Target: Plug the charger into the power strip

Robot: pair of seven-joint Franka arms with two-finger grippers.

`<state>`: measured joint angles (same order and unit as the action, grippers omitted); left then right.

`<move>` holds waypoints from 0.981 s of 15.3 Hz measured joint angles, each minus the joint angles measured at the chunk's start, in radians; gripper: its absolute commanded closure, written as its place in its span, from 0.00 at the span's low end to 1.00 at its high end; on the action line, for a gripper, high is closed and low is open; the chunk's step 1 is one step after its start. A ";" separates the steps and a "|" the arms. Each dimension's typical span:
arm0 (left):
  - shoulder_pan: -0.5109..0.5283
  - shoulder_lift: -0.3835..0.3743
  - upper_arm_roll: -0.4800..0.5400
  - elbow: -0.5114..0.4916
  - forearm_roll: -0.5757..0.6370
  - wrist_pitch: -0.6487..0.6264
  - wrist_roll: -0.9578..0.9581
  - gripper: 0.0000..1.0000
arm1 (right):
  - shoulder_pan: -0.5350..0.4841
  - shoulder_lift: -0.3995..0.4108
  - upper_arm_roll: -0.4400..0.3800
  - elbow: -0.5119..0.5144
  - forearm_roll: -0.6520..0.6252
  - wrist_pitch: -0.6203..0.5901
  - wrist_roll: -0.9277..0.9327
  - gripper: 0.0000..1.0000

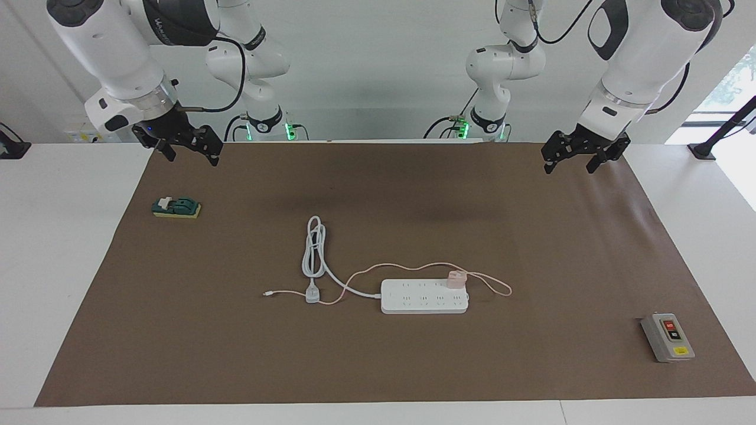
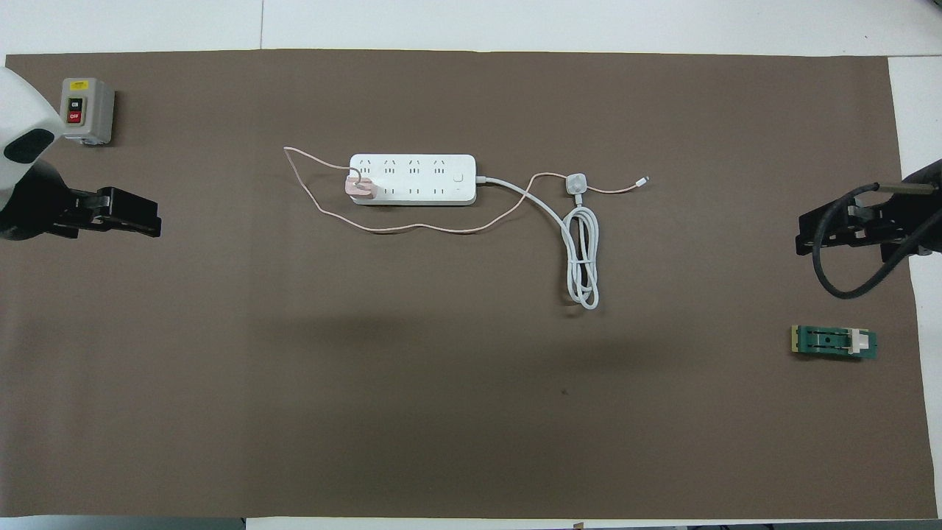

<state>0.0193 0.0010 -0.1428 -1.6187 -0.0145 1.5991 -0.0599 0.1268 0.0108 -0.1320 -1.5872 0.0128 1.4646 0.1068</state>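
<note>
The charger (image 1: 456,278) already sits in the power strip (image 1: 424,297) mid-tabletop. Left gripper (image 1: 577,159) and right gripper (image 1: 185,147) hover at opposite ends of the tabletop, fingers apart and empty. Nothing looks left to do but park.

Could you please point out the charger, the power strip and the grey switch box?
charger (image 1: 456,278), facing view, on its pink cube body.
power strip (image 1: 413,304), facing view, on its white top.
switch box (image 1: 652,339), facing view, on its grey casing.

Two high, distant cameras face oppositely, sharing the brown mat (image 1: 378,366).
</note>
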 measured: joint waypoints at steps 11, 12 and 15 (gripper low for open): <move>0.000 0.000 0.002 0.002 0.001 -0.026 -0.020 0.00 | -0.001 0.000 0.000 0.000 0.000 0.000 -0.004 0.00; 0.000 0.000 0.003 0.004 0.001 -0.028 -0.020 0.00 | -0.002 0.000 0.000 0.000 0.000 0.000 -0.004 0.00; 0.000 -0.001 0.005 0.005 0.001 -0.033 -0.020 0.00 | -0.002 0.000 0.000 0.000 0.000 0.000 -0.004 0.00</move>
<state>0.0193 0.0001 -0.1379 -1.6135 -0.0134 1.5657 -0.0796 0.1252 0.0105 -0.1322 -1.5872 0.0128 1.4649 0.1030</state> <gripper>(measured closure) 0.000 0.000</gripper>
